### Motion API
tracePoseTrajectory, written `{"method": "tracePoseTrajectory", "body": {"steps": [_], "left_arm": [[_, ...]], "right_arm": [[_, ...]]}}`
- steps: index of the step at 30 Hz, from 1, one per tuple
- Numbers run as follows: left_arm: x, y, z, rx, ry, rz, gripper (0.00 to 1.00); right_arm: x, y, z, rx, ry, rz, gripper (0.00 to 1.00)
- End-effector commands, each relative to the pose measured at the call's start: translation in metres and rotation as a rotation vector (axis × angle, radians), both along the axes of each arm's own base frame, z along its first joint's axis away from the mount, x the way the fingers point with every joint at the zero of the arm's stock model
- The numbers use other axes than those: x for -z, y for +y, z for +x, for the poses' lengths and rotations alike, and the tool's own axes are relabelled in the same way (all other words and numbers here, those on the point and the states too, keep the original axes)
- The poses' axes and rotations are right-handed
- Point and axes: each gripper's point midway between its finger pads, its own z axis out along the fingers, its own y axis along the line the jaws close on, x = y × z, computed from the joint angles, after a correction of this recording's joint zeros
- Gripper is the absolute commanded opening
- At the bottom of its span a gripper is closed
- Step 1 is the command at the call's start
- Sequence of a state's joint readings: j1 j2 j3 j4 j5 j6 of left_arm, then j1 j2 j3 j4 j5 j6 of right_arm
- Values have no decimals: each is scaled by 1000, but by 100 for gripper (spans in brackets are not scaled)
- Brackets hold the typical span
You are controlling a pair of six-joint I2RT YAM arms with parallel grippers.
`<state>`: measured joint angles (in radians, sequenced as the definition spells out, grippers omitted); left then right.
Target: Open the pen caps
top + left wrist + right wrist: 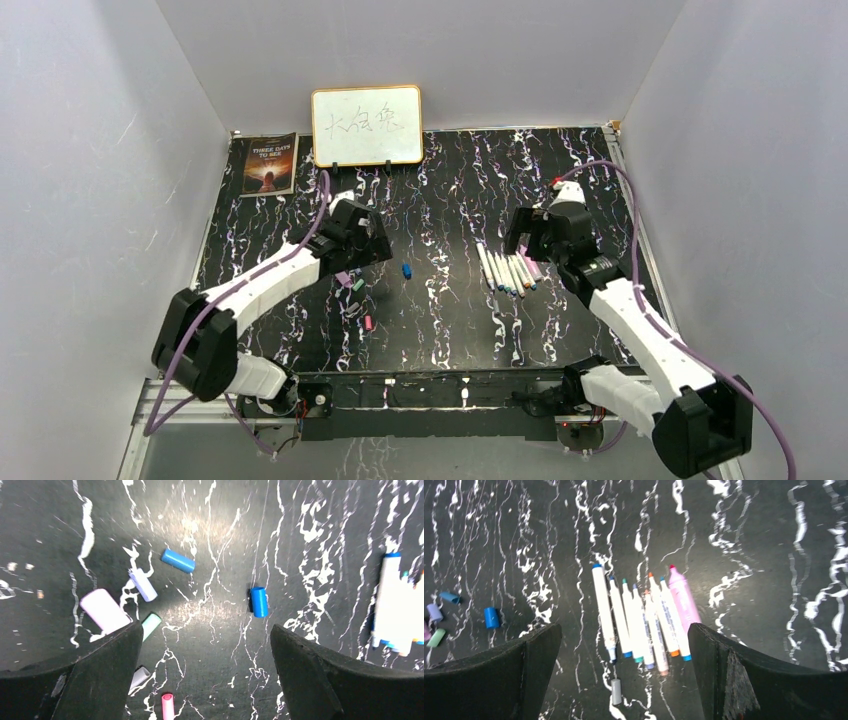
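Observation:
Several slim white pens point(508, 268) lie side by side on the black marbled table, with a thicker pink marker point(684, 600) at the right of the row point(644, 615). A small grey cap point(616, 691) lies just below the row. Loose caps lie mid-table: two blue point(178, 561) point(259, 602), a lilac point(143, 585), a large pale pink point(101, 610), a teal point(151, 623), a whitish point(140, 675) and a pink point(167, 706). My left gripper point(206, 626) is open and empty above the caps point(365, 240). My right gripper point(624, 626) is open and empty above the pens point(530, 235).
A small whiteboard point(366, 125) stands at the back of the table and a book point(270, 163) lies at the back left. Grey walls close in the table on three sides.

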<state>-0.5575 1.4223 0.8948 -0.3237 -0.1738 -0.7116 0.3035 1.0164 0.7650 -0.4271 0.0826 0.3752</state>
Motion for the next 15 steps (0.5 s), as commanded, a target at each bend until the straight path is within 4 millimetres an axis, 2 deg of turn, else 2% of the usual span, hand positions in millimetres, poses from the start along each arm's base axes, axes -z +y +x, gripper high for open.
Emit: {"method": "tracePoseTrajectory", "body": {"steps": [1, 4, 7, 9, 10, 13, 15], "left_arm": [[-51, 28, 19, -85, -179, 76, 98], [-78, 50, 29, -142, -309, 143, 99], [-103, 86, 36, -245, -474, 257, 98], [-108, 99, 38, -234, -567, 321, 99], [-110, 104, 38, -225, -612, 344, 98], [-92, 122, 37, -227, -656, 390, 98], [-75, 121, 38, -150, -688, 376, 98]], "right_arm": [[-35, -37, 15, 156, -233, -86, 98], [-42, -54, 13, 243, -366, -90, 98], [-29, -73, 6, 334, -432, -104, 98], [-25, -86, 3, 393, -484, -119, 98], [-15, -93, -1, 408, -492, -149, 98], [-8, -109, -8, 472, -552, -184, 98], [-3, -118, -13, 507, -586, -193, 98]]}}
